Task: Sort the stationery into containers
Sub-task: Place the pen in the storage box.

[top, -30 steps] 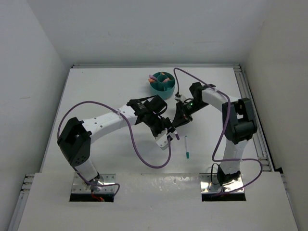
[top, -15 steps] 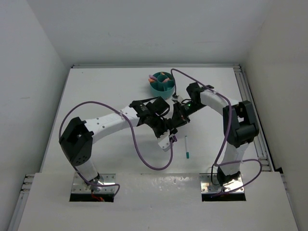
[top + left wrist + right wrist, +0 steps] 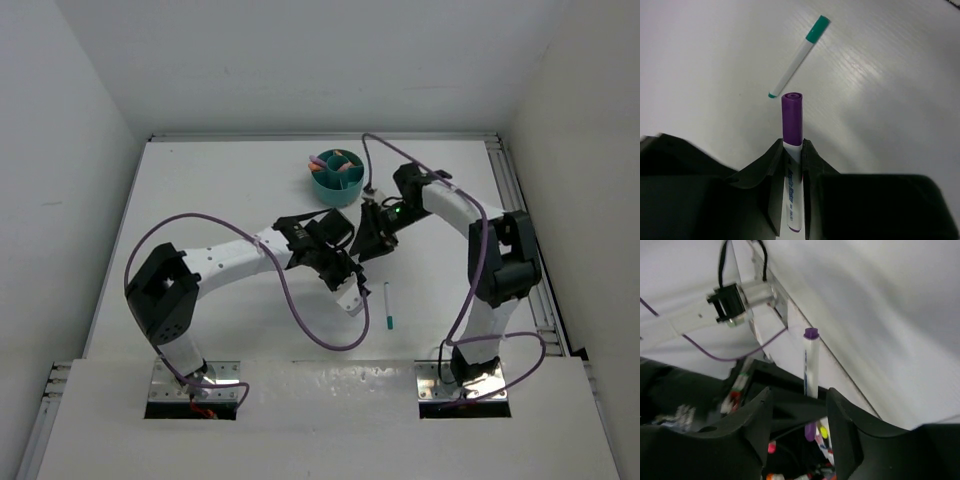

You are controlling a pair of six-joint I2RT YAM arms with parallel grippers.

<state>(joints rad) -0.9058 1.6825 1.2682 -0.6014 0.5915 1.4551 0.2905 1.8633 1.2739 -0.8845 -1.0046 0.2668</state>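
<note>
Two hands met above the middle of the bench [image 3: 215, 185]: the left hand [image 3: 792, 146] had just clamped the purple-capped pen [image 3: 791, 112] as the right hand [image 3: 799, 394] spread its fingers off it. The handover looked done, with the teal cup [image 3: 333, 190] waiting toward the far edge.

The left arm [image 3: 225, 252] and right arm [image 3: 452, 207] bend inward, meeting on the near side of the teal cup [image 3: 330, 194]. The left end effector [image 3: 792, 146] clamps a purple-capped pen [image 3: 791, 112]. The right end effector [image 3: 800, 395] has its fingers spread either side of that pen.
</note>
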